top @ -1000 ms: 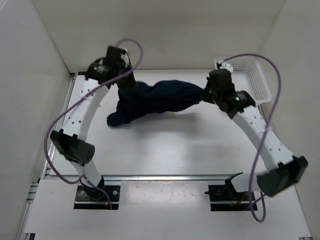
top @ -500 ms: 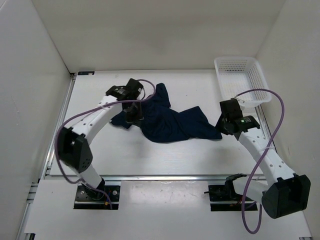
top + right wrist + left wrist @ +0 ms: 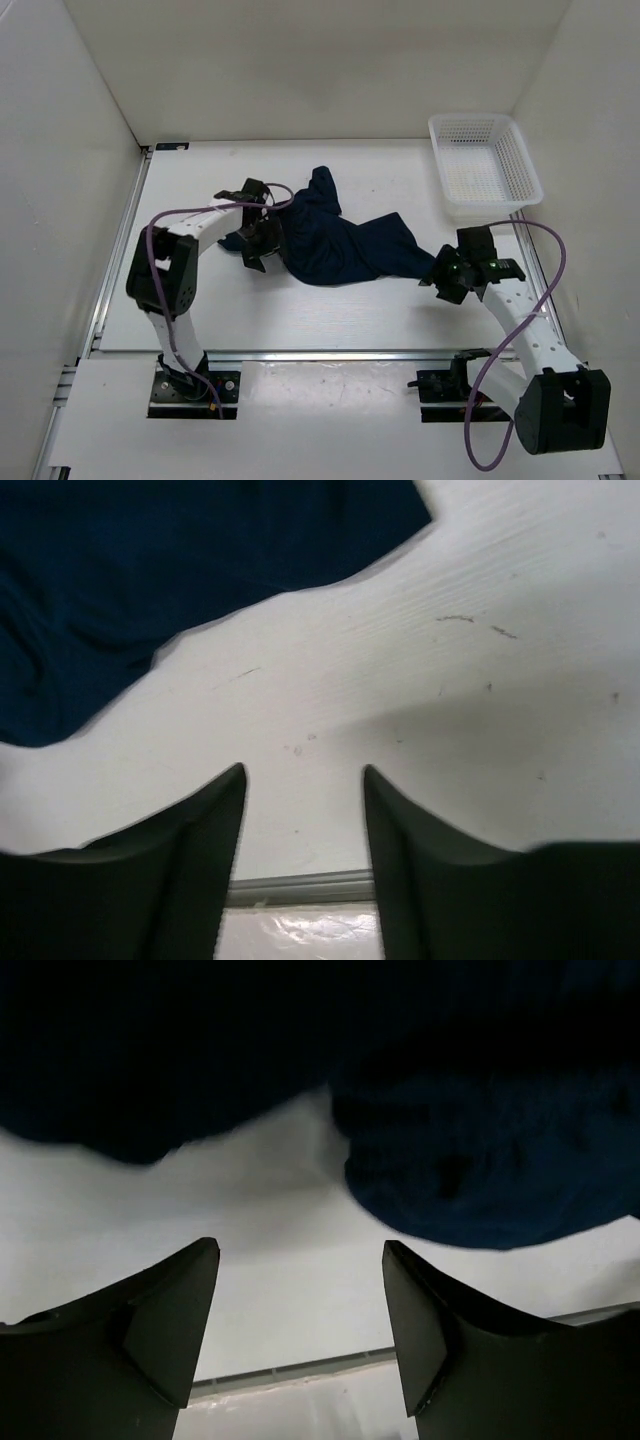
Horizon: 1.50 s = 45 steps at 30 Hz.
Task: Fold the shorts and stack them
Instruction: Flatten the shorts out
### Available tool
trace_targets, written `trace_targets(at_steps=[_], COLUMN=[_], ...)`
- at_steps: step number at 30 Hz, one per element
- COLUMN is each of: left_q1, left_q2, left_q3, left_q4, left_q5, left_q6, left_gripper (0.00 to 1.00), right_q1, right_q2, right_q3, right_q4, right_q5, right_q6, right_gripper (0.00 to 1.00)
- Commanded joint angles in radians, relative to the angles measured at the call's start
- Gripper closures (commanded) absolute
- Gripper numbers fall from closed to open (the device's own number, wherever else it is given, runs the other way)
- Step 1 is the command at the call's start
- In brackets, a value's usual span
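Top external view: crumpled shorts [image 3: 340, 250] stretch lengthwise from left gripper [image 3: 257, 252] to right gripper [image 3: 443, 278]. Both pairs of fingers stand apart and empty; cloth lies just beyond the fingertips, nearer the left.

Shorts [image 3: 340, 250] fill the middle; basket [image 3: 528, 172] blocks the far-right corner
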Motion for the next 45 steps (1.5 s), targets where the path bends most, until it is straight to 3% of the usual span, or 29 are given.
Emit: trace_targets(at_steps=[1, 3, 6, 9, 14, 18, 20, 21, 22, 28, 32, 35, 36, 39, 41, 45], left_q1=[-0.007, -0.007, -0.007, -0.007, 0.005, 0.027, 0.051, 0.051, 0.065, 0.111, 0.171, 0.203, 0.203, 0.212, 0.212, 0.190], left_q2=[0.051, 0.110, 0.176, 0.210, 0.191, 0.096, 0.021, -0.004, -0.048, -0.159, -0.142, -0.037, 0.014, 0.043, 0.005, -0.169], left_q3=[0.107, 0.153, 0.202, 0.222, 0.236, 0.182, 0.153, 0.153, 0.140, 0.188, 0.363, 0.663, 0.842, 1.061, 1.061, 0.769], left_q4=[0.072, 0.072, 0.082, 0.082, 0.082, 0.082, 0.082, 0.073, 0.053, -0.102, -0.202, -0.344, -0.384, -0.472, -0.472, -0.461], left_q5=[0.039, 0.039, 0.039, 0.039, 0.016, -0.007, -0.007, -0.007, -0.007, -0.027, -0.027, -0.036, -0.036, -0.049, -0.026, -0.026], left_q6=[0.030, 0.041, 0.041, 0.041, 0.023, 0.023, 0.023, 0.023, 0.023, 0.091, 0.116, 0.141, 0.151, 0.151, 0.162, 0.173], left_gripper=[0.22, 0.22, 0.24, 0.32, 0.90, 0.90, 0.90, 0.90, 0.90, 0.90, 0.90, 0.90, 0.90, 0.90, 0.90, 0.90], right_q1=[-0.057, -0.103, -0.129, -0.149, -0.159, -0.159, -0.149, -0.127, -0.117, -0.037, -0.018, -0.017, -0.017, -0.017, -0.007, 0.004], right_q2=[-0.017, -0.008, 0.040, 0.138, 0.322, 0.472, 0.500, 0.523, 0.535, 0.499, 0.534, 0.577, 0.577, 0.537, 0.456, 0.274], right_q3=[-0.045, -0.071, -0.083, -0.083, -0.013, 0.035, 0.046, 0.046, 0.064, 0.193, 0.387, 0.645, 0.702, 0.860, 0.843, 0.632], right_q4=[0.078, 0.138, 0.213, 0.272, 0.381, 0.439, 0.483, 0.496, 0.506, 0.444, 0.410, 0.339, 0.315, 0.289, 0.289, 0.266], right_q5=[-0.165, -0.248, -0.269, -0.280, -0.211, -0.220, -0.210, -0.199, -0.199, -0.108, -0.099, -0.127, -0.127, -0.136, -0.136, -0.081], right_q6=[0.005, 0.005, 0.027, 0.036, 0.045, 0.059, 0.074, 0.083, 0.071, 0.042, 0.042, 0.051, 0.051, 0.042, 0.030, 0.019], right_gripper=[0.39, 0.32, 0.30, 0.30, 0.32, 0.39, 0.55, 0.72, 1.00, 1.00, 1.00, 1.00, 1.00, 1.00, 1.00, 1.00])
